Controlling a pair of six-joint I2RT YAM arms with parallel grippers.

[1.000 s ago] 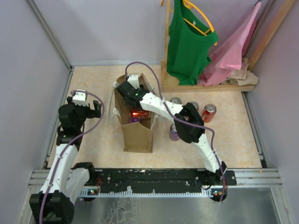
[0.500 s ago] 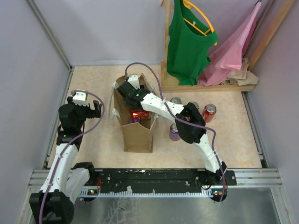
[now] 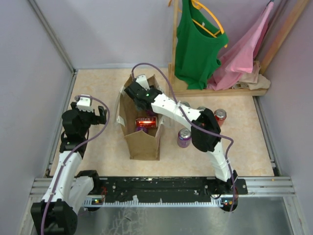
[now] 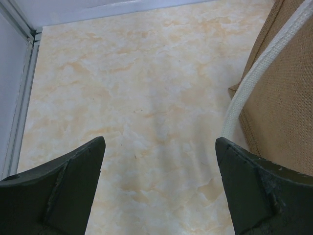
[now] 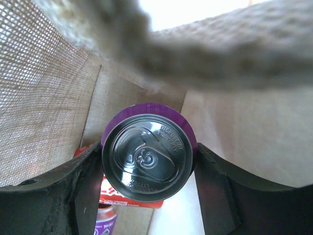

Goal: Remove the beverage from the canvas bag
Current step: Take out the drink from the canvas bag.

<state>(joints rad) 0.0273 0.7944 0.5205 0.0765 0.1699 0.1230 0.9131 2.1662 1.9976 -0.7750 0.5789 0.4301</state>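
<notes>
Metal rail [image 3: 161, 186] runs along the bottom edge of the top view, with both arm bases bolted to it. Above it lies the table [image 3: 244, 152], a beige, marble-patterned top boxed in by aluminium edging.

At centre left, the left gripper [image 3: 90, 115] hangs over bare table, its fingers spread wide with nothing between them. In its wrist view the bag's woven side and a pale strap [image 4: 243, 93] fill the right edge.

The canvas bag [image 3: 143, 142] stands upright in the middle of the frame. Its long axis is vertical and its open mouth faces up toward the camera. A red-labelled item [image 3: 146, 122] shows inside.

The right gripper [image 3: 142, 95] reaches down into the mouth at the bag's upper end. In the wrist view its fingers [image 5: 80, 181] press on both sides of a purple can [image 5: 146, 156], which is still within the fabric walls. The can's long axis points straight at the lens, lid and pull tab facing it, with a blurred strap crossing above.

Right of the bag, on the table, stand a loose purple can [image 3: 184, 137] and a red can [image 3: 219, 117].

At upper right, a wooden rack [image 3: 174, 44] holds a green top [image 3: 195, 49] and a pink garment [image 3: 244, 54]. Pale lilac walls [image 3: 112, 29] close the scene.
</notes>
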